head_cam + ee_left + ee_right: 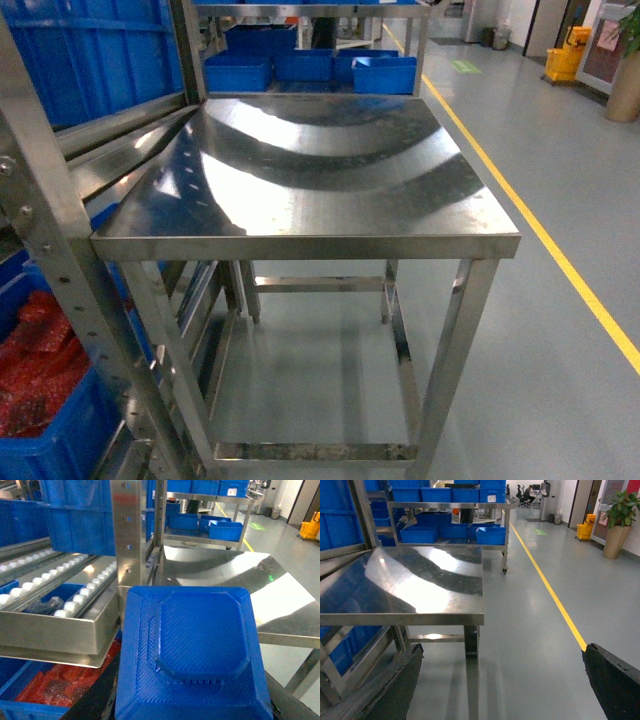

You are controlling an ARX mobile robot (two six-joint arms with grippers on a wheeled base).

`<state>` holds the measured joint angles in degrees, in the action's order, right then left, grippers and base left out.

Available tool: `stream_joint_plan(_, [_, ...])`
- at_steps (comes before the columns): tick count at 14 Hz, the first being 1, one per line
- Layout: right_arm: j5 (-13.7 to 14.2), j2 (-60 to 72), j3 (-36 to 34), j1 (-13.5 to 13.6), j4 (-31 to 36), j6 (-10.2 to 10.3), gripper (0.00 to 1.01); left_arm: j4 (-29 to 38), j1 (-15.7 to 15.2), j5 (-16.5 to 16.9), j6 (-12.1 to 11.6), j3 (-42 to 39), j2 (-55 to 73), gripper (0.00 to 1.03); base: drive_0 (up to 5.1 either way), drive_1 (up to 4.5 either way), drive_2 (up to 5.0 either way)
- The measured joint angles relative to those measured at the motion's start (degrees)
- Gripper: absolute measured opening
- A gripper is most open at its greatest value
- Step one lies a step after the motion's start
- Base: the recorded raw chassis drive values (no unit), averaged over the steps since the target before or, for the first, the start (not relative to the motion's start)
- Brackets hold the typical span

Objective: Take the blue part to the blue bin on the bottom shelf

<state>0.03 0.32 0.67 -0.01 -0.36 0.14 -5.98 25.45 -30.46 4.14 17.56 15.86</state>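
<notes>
- In the left wrist view, the blue part (195, 660), a square blue plastic tray-like piece with a raised octagonal middle, fills the lower centre of the frame, close under the camera.
- The left fingers are hidden beneath the part, so whether they grip it cannot be told from here.
- To the left of the part stands an upper shelf (55, 630), a steel rack level with white roller tracks (75, 600) running back from its flat front rail.
- Below that rail sits a blue bin (30, 700) with red pieces in it.
- Beyond the part lies the shiny steel surface (310, 180), bare metal with reflections.
- In the right wrist view, the right fingers (615, 680) are spread wide apart at the two lower corners, holding nothing, above the grey floor (530, 620) beside the surface's right edge.
</notes>
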Motion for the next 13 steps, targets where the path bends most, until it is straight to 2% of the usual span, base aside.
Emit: stream_joint_plan(13, [-0.04,0.00,0.00,0.00,0.22,0.00,0.98,0.20,0.00,-0.04,0.00,0.00,-0.11,0.43,-5.0,2.48,2.5])
